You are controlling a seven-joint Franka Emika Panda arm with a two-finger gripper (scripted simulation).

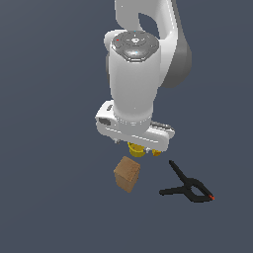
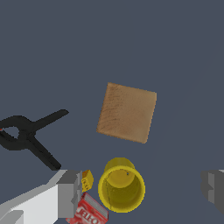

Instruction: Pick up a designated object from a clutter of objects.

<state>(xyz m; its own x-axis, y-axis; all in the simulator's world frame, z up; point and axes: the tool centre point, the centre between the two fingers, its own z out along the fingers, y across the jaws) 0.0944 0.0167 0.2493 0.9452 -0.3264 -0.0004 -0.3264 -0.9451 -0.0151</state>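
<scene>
The tan-brown box (image 1: 127, 174) stands on the dark floor, just in front of and below the arm's hand (image 1: 134, 129). In the wrist view the box (image 2: 127, 112) shows its top face, apart from the other items. My gripper (image 2: 142, 190) is open and empty, with its fingers (image 2: 70, 193) spread wide either side of the yellow cup (image 2: 121, 185). It hangs above the cup, not over the box. The cup (image 1: 136, 148) peeks out under the hand. A tiny yellow cube (image 2: 87, 180) and a red-and-white packet (image 2: 89, 211) lie beside the cup.
A black spring clamp with red tips (image 1: 188, 187) lies on the floor to the exterior view's right of the box; it also shows in the wrist view (image 2: 26, 135). The tiny yellow cube (image 1: 156, 152) sits beside the cup under the hand.
</scene>
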